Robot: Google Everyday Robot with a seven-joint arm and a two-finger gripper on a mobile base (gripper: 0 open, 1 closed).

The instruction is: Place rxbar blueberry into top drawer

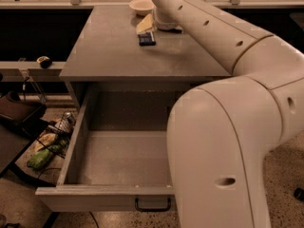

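The rxbar blueberry (147, 38) is a small dark navy bar lying flat on the grey cabinet top (118, 56), near its back edge. My gripper (145, 24) shows as a pale piece at the end of the arm, just behind the bar and low over the cabinet top; it holds nothing that I can see. The top drawer (75, 141) is pulled wide open below the cabinet top, with its speckled floor showing and a black pull handle (152, 205) on its front panel. My big white arm covers the drawer's right part.
A white bowl (141, 5) stands at the back of the cabinet top, behind the gripper. On the floor to the left lies a wire basket with green and yellow items (47, 146). A low shelf with a small round object (43, 61) runs along the left.
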